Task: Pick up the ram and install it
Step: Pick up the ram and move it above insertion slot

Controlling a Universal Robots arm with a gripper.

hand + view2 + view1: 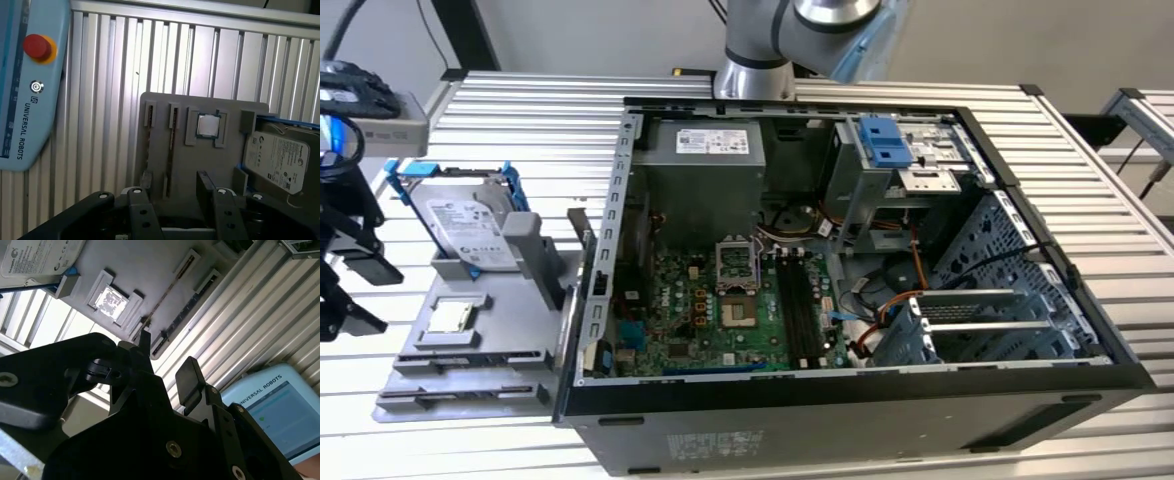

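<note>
Ram (170, 145) stands on edge in a slot of the gray tray (220, 165), beside the processor (207, 125), presumably so its upper edge can be pinched. The gripper (172, 192), jaws spread and empty, hovers astride that slot.

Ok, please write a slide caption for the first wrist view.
Open, empty jaws pointing at a grey tray with a processor chip and a hard drive.
</note>
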